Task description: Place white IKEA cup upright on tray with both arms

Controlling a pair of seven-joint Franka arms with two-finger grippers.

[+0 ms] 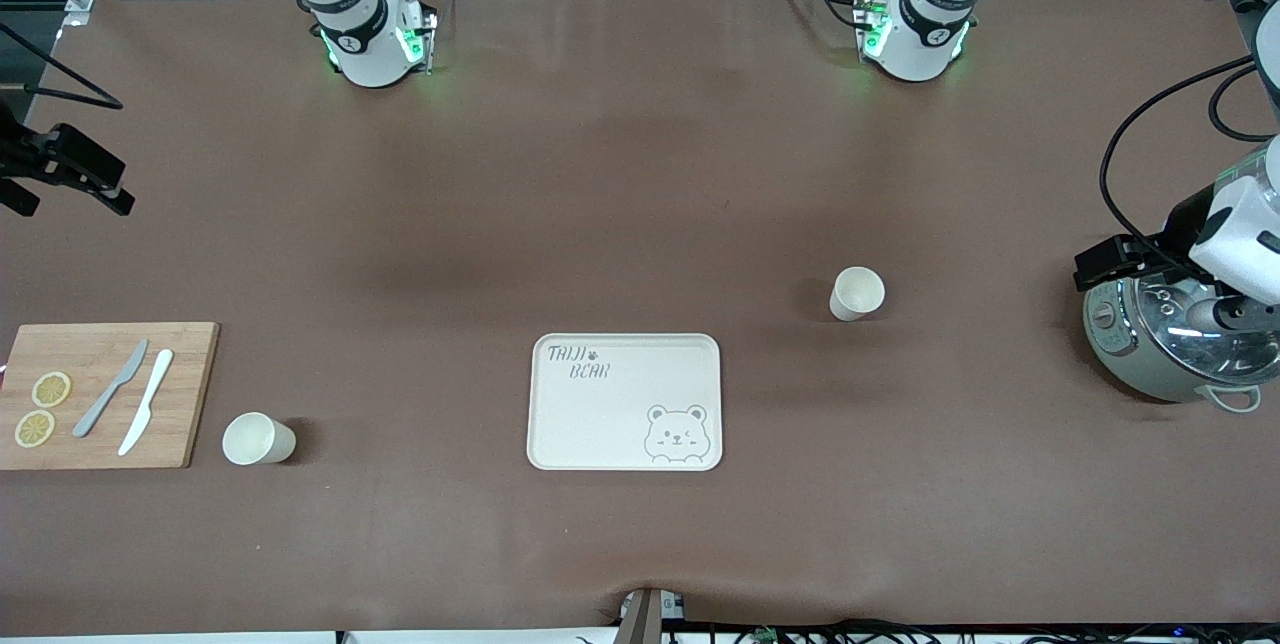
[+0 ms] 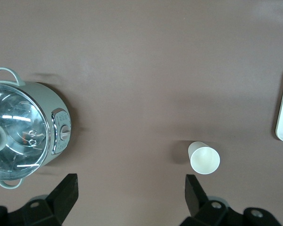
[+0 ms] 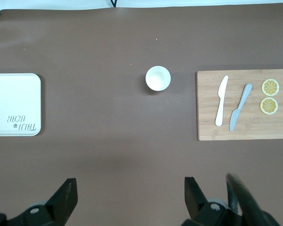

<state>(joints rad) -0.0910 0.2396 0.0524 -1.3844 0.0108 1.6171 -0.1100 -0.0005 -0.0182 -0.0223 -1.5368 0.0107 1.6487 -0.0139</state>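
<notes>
The cream tray point(image 1: 600, 424) with "TAIJI BEAR" lettering and a bear face lies mid-table, nearer the front camera. One white cup point(image 1: 857, 293) stands upright beside it toward the left arm's end, and also shows in the left wrist view point(image 2: 204, 157). A second white cup point(image 1: 258, 439) stands upright between the tray and the cutting board, and shows in the right wrist view point(image 3: 158, 78). My left gripper point(image 2: 130, 188) point(image 1: 1110, 264) is open and empty, high by the pot. My right gripper point(image 3: 130, 188) is open and empty, high at the right arm's end point(image 1: 90, 174).
A grey-green cooking pot point(image 1: 1170, 344) with a glass lid stands at the left arm's end, under the left arm. A wooden cutting board point(image 1: 190, 394) at the right arm's end holds two knives and two lemon slices.
</notes>
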